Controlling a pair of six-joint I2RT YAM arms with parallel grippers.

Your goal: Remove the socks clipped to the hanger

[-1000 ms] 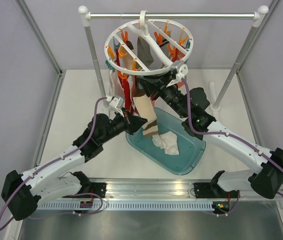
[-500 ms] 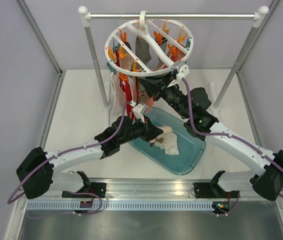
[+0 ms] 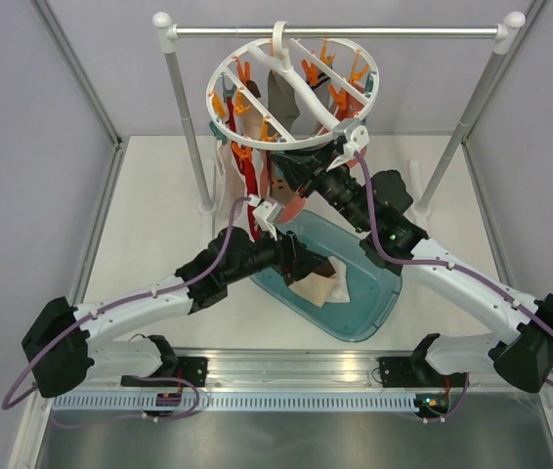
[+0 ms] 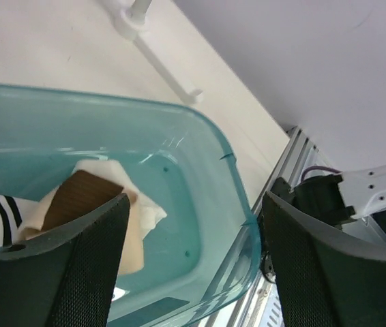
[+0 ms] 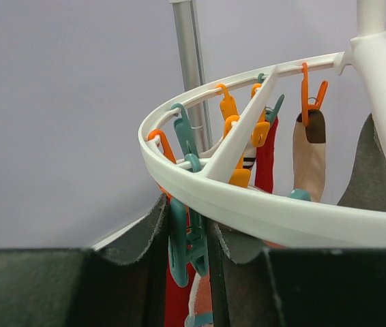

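Top view: bright, even overhead light, sharp edge to edge. Only soft, faint shadows on the tabletop (image 3: pixel 149 244), and a thin glint along the rail (image 3: pixel 335 31). Wrist views: left fingers (image 4: pixel 87 266) dark and soft at close range, small highlights on the tub (image 4: pixel 206 157) wall, upper right wall nearly washed out. The right fingers (image 5: pixel 29 286) are blurred and underexposed, the hanger (image 5: pixel 261 211) ring fairly sharp and bright.

No legible txt or nos.
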